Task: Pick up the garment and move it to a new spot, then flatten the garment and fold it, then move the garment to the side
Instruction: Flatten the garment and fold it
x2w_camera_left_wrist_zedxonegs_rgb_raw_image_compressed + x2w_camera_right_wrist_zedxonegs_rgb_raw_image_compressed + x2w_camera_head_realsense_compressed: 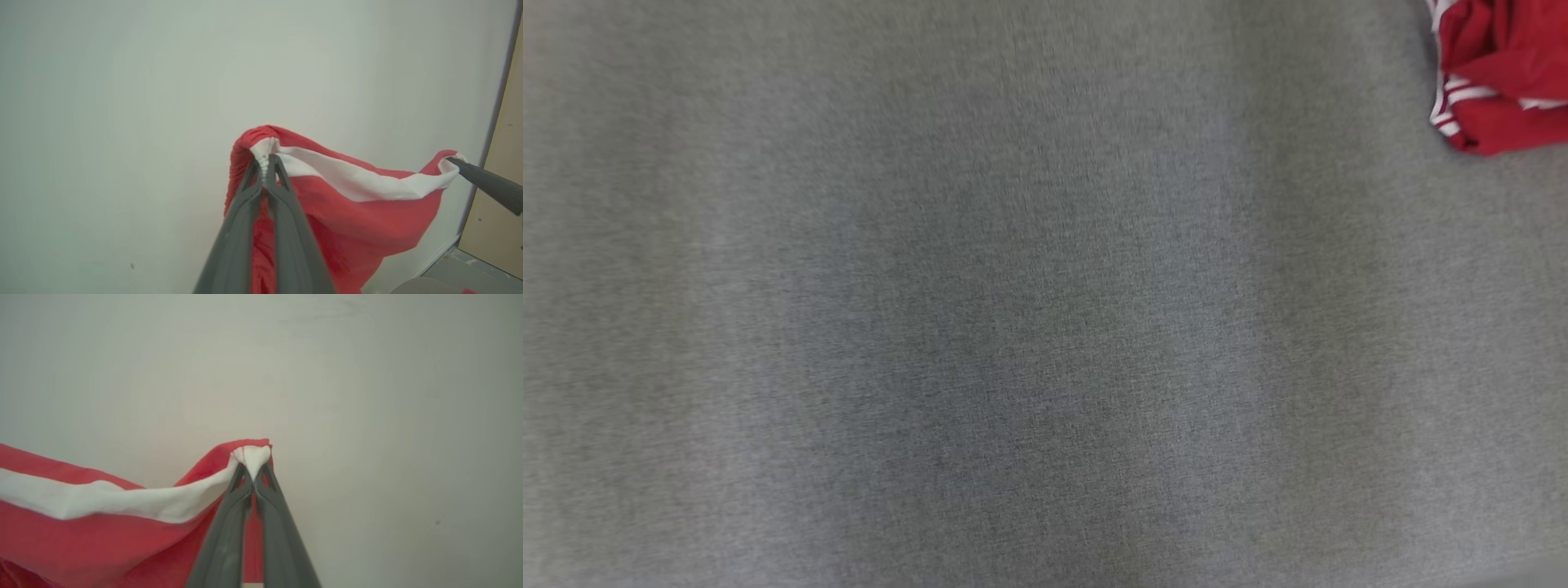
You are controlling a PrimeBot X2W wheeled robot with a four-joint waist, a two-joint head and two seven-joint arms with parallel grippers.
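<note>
Garment [359, 220] in air, stretched between both tools, pale wall [122, 102] behind. Left tool [267, 163] pressed together, pinching one end of white band [347, 183]. Right tool [253, 467] likewise pinching other end. We judge both arms lifted, fingers toward wall, tools apart, band sagging little between them.

Pick-up looks done. Laying down, flattening, folding, moving aside all left.

Red cloth [1503, 73] at far right corner of grey counter [1013, 327]: whether part of held garment or separate, we cannot tell.

Garment [359, 220] was red with a white band, the tabletop [1013, 327] heathered grey, the wall [122, 102] behind pale greenish-white.
</note>
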